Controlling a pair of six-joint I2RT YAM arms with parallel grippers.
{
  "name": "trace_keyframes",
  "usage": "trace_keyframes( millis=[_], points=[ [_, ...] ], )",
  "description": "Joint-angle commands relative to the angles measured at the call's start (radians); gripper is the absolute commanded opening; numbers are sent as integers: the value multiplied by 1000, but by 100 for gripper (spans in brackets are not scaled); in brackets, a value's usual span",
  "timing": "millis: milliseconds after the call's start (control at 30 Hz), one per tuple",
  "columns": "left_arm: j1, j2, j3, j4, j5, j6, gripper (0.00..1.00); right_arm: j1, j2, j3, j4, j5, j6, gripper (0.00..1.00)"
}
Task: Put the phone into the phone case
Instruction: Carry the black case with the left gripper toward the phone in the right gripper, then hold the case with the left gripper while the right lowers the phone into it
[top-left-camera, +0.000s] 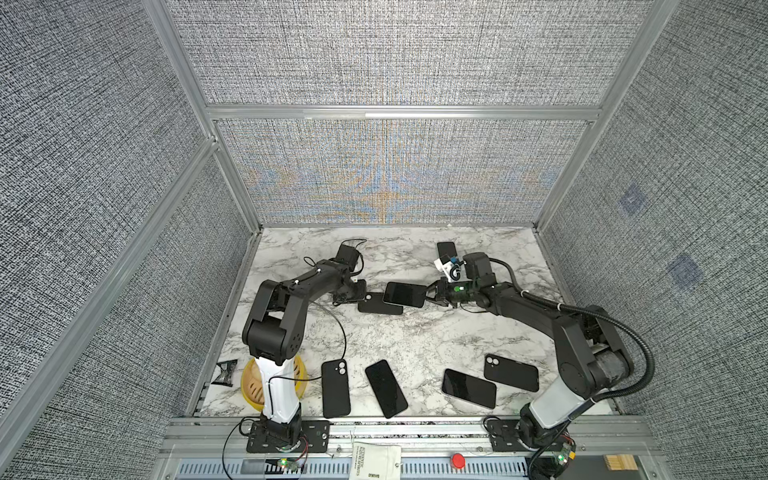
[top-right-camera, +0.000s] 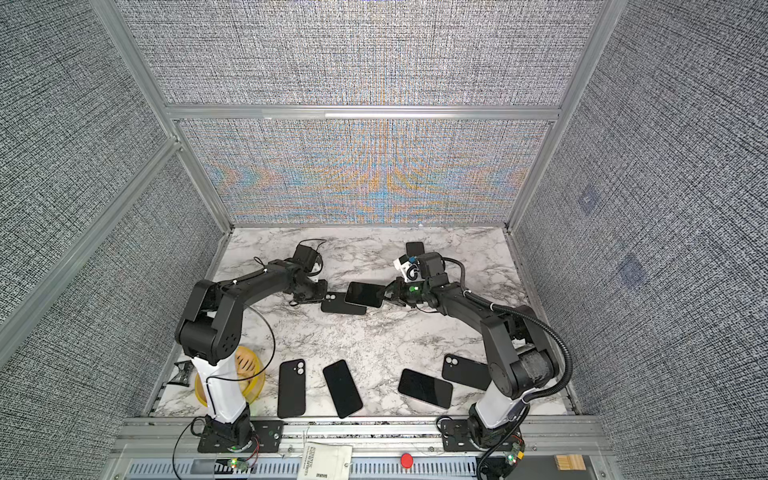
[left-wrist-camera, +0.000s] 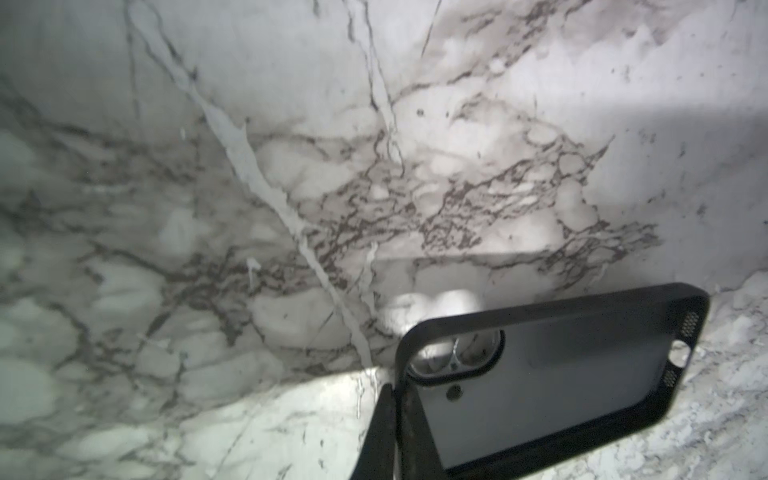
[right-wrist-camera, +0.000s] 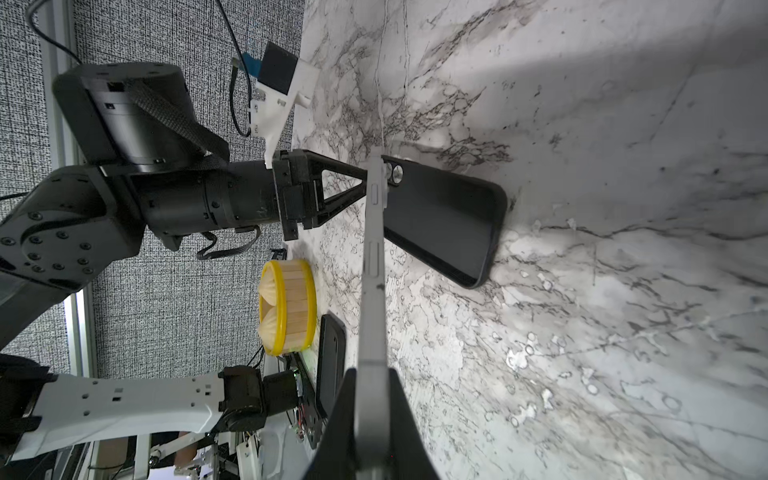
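Both top views, task items: the flat dark-screened phone (top-left-camera: 404, 294) with a silver edge overlaps one end of the matte black phone case (top-left-camera: 379, 305) at mid-counter. It is not seated in the case.
Both top views, hands: the left hand (top-left-camera: 360, 293) is clamped on the case's camera-cutout end. The right hand (top-left-camera: 430, 296) is clamped on the phone's opposite end.
Both top views, writing: a white printed cloth pouch (top-left-camera: 376, 461) lies at the front rail. Its print is too small to read.
Left wrist view: the left hand (left-wrist-camera: 401, 401) pinches the case (left-wrist-camera: 561, 374) at its rim. Speaker holes and a port opening show here, unseen from above.
Right wrist view: the phone (right-wrist-camera: 372, 270) is seen edge-on in the right hand (right-wrist-camera: 371, 415), with its side buttons visible. The case (right-wrist-camera: 449, 220) is tilted, far end down at the white marble counter (right-wrist-camera: 623, 332). A yellow-rimmed bamboo steamer (right-wrist-camera: 291, 307) stands beyond.
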Motion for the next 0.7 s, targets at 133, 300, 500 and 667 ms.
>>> trace_keyframes(
  millis=[133, 300, 500, 667],
  points=[
    [-19, -47, -109, 133, 40, -147, 7, 1, 4, 14, -66, -133, -52, 0],
    [-25, -54, -132, 165, 61, -171, 14, 2, 27, 73, -154, -154, -111, 0],
    [-12, -134, -129, 144, 77, -175, 31, 3, 102, 164, -252, -169, -168, 0],
    [15, -156, -126, 162, 159, -170, 34, 2, 185, 266, -356, -177, -224, 0]
  ],
)
